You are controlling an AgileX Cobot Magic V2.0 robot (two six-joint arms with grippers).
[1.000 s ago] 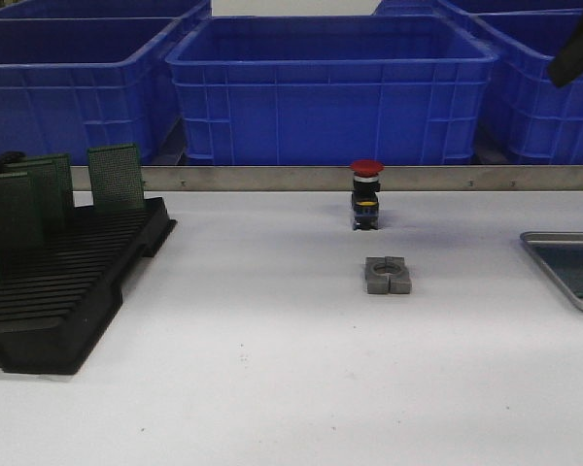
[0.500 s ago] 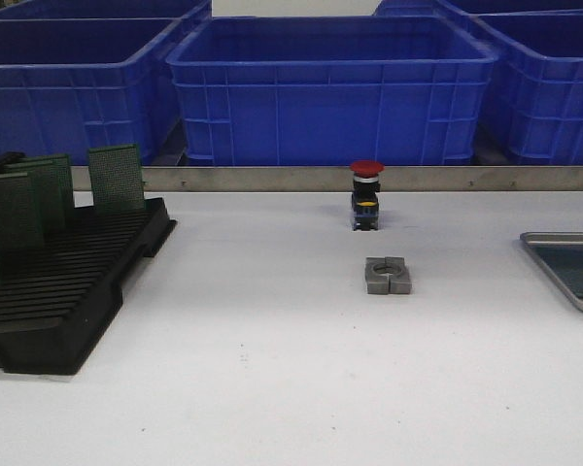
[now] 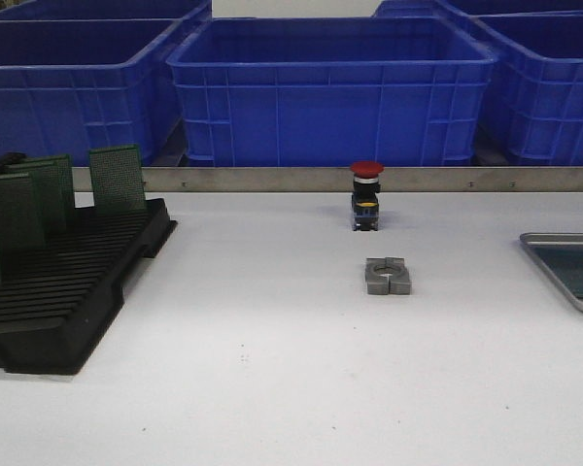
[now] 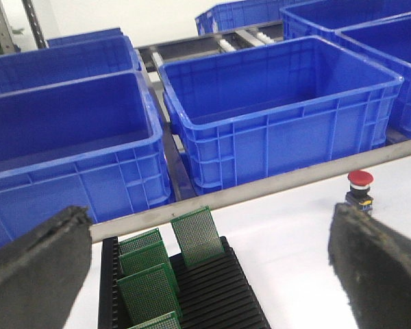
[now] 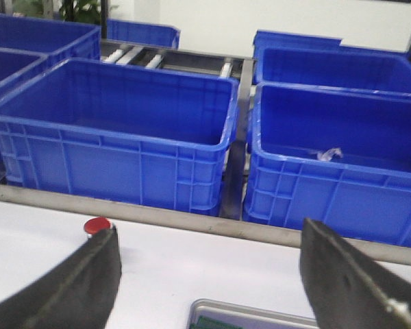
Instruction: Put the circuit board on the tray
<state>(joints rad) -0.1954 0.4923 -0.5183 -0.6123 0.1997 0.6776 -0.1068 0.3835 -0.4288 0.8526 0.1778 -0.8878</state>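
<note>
Five green circuit boards (image 4: 196,236) upright in one black rack (image 3: 73,291), one tray (image 3: 554,254) at table's right edge, left gripper (image 4: 212,274) jaws apart, empty, right gripper (image 5: 209,281) likewise.

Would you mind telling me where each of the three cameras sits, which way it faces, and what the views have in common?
Front view: looks forward over the white table toward the blue bins; no part of the robot shows.
Left wrist view: on the left arm, facing the black rack of circuit boards; the open left gripper frames it.
Right wrist view: on the right arm, above the tray; the open right gripper frames it.
Shared: all three show the red button and the bins.
</note>
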